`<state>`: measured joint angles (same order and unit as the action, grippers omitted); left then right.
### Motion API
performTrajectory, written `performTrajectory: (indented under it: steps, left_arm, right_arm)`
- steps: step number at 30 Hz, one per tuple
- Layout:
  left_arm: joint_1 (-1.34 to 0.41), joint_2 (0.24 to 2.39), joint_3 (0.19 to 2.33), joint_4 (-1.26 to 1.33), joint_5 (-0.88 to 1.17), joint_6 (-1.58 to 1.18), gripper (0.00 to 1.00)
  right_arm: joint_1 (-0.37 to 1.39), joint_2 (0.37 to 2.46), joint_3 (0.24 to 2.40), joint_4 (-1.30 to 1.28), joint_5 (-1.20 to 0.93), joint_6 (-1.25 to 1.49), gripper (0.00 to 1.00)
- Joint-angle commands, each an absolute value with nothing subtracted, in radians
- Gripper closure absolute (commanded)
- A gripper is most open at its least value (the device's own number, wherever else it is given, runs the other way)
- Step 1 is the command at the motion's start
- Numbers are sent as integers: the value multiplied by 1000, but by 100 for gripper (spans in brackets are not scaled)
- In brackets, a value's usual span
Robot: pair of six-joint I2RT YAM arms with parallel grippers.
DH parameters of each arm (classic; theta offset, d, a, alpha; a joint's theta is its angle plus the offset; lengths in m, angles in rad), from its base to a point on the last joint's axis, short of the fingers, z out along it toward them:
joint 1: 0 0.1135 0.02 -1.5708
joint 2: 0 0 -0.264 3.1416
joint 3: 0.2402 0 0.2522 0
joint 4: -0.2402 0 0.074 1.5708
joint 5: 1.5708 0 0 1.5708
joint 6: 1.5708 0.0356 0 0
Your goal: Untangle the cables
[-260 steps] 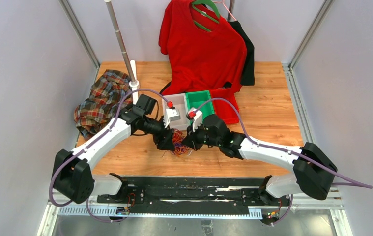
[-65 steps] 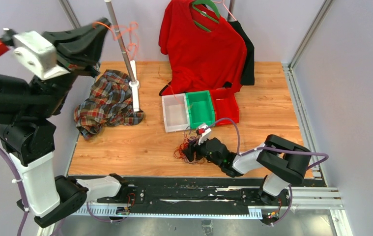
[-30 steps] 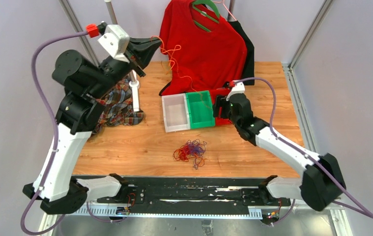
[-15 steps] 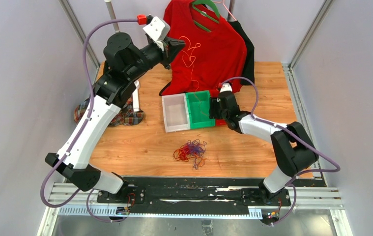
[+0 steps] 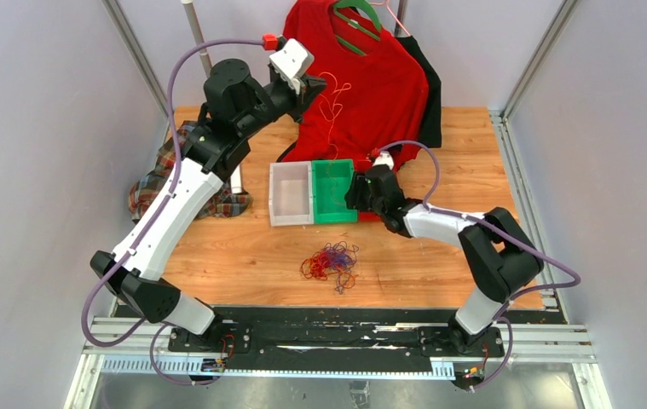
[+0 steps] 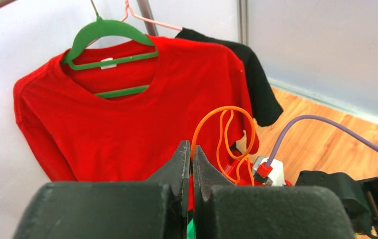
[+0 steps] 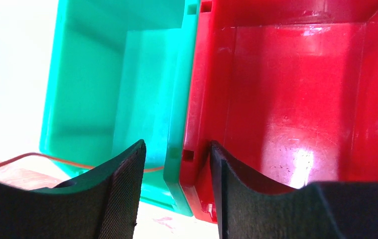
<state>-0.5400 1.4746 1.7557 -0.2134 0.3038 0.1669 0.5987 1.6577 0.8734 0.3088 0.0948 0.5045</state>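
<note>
The orange cable (image 6: 225, 108), pinched in the closed left fingers (image 6: 179, 164), has been swung right towards the green bin (image 5: 333, 194). That bin has been dragged left by the right fingers (image 7: 122, 189), which are spread astride its wall and the red bin's (image 7: 301, 89). One cable is judged freed for dropping, while the tangle (image 5: 330, 260) is left on the near worktop (image 5: 465, 170).

Bright, even light from above fills my workspace, leaving only soft shadows under my arms on the wooden table (image 5: 473, 153). At my right wrist the left edge blows out white, the red bin (image 7: 296, 99) carries a glossy hotspot, and my close fingers (image 7: 122, 194) blur.
</note>
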Motion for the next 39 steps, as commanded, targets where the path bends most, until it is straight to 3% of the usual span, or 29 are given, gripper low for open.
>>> performTrajectory:
  steps: [1,6,12,17,32,39]
  left_arm:
    - [-545,1475,1729,-204,272,222,100]
    - [-546,1444,1636,-193,246,290,99]
    - [-545,1485,1662,-155,182,356,100]
    - [-545,1524,1717,-155,173,355,100]
    - [-583,1611,1595,-487,245,238,100]
    - [-626,1670,1513,-451,226,235,100]
  right_arm:
    - [646,1690,920,316,101,598,48]
    - [645,1628,914,255,175,569,31]
    - [630,1476,837,297,172,551,26]
    - [627,1393,792,299,191,535,26]
    - [593,1089,646,194,343,485,26]
    - [584,989,600,143,390,481,27]
